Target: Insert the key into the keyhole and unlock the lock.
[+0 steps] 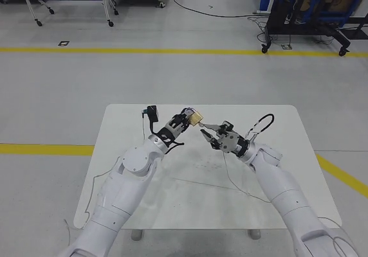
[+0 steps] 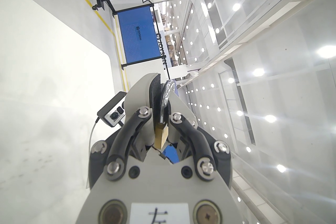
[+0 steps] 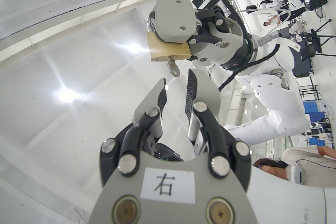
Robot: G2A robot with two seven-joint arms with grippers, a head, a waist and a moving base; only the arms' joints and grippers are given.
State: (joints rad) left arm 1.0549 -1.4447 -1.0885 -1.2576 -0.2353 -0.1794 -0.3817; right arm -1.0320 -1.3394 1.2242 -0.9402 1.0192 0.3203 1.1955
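Right fingers (image 3: 203,93) gape empty near key (image 3: 173,69) in lock (image 3: 165,51) clamped by left fingers (image 3: 172,17).

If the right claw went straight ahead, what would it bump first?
Probably the key sticking out of the padlock; the open right gripper points straight at it, though depth is unclear.

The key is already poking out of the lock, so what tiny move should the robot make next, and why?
Probably ease the right hand forward until its open fingers sit on either side of the key, then close. The key is already seated in the lock, which the left hand clamps, and the right hand is just short of the key with nothing held.
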